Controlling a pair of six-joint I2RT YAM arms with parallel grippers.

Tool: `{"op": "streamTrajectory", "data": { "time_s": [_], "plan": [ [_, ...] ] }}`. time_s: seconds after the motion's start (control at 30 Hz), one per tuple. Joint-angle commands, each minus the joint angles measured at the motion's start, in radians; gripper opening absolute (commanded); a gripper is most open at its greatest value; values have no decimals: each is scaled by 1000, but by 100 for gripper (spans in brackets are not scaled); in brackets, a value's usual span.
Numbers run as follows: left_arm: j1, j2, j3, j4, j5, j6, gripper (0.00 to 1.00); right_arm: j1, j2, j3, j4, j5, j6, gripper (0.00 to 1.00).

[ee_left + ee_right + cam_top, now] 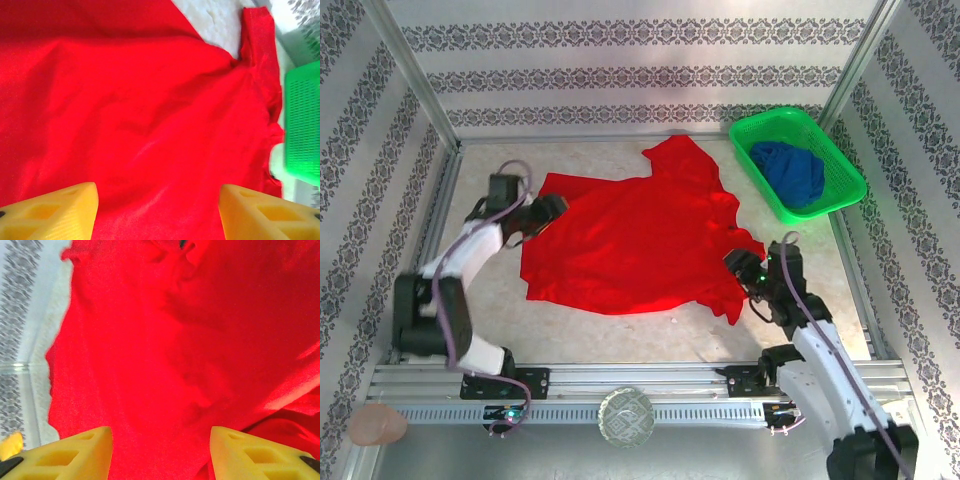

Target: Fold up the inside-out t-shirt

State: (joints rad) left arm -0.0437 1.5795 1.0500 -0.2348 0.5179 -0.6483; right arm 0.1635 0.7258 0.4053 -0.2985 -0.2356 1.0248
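- T-shirt (630, 240) lies spread mid-table, red and wrinkly; one sleeve reaches twd the far edge, near green basket (840, 192).
- L gripper (552, 208) at shirt's left edge, jaws apart over cloth, gripping nothing.
- R gripper (740, 262) at shirt's near-right corner, jaws apart too.
- Bare table (620, 335) along near side & far left.
- Basket w/ blue garment (795, 172) takes up the far-right corner.

A pale, mottled table (620, 335) was seen, edged by metal rails. The red t-shirt (630, 240) was spread, wrinkled, across its middle, one part reaching the far edge. A green basket (844, 160) was set at the far right corner, just beside the shirt.
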Motion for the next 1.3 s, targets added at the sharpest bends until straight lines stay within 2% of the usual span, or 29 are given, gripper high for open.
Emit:
{"op": "streamTrajectory", "data": {
  "time_s": [0.0, 0.1, 0.2, 0.3, 0.37, 0.57, 0.73, 0.87, 1.0, 1.1, 1.27],
  "plan": [
    [-81, 210, 221, -55, 0, 132, 66, 74, 98, -15, 182, 83, 39, 54],
    [-127, 423, 437, -133, 11, 157, 66, 149, 205, -26, 245, 151, 84, 54],
    [-135, 582, 588, -183, 12, 132, 66, 209, 293, -37, 264, 244, 161, 55],
    [-120, 655, 642, -200, -13, 103, 66, 235, 376, -42, 264, 303, 267, 58],
    [-92, 657, 615, -166, -18, 67, 66, 239, 434, -31, 257, 324, 328, 59],
    [62, 566, 371, 1, -10, -76, 63, 234, 668, 110, 238, 299, 400, 60],
    [189, 434, 165, 51, -33, -81, 63, 206, 943, 303, 269, 189, 421, 60],
    [267, 306, -12, 129, -6, -119, 63, 154, 1205, 575, 246, 48, 383, 59],
    [263, 212, -128, 184, 55, -150, 64, 99, 1395, 895, 141, -28, 282, 57],
    [235, 146, -169, 213, 117, -187, 64, 49, 1425, 1056, 76, -46, 142, 54],
    [165, -37, -190, 173, 144, -166, 66, 40, 1227, 1060, 63, -62, -109, 54]
  ]
}}
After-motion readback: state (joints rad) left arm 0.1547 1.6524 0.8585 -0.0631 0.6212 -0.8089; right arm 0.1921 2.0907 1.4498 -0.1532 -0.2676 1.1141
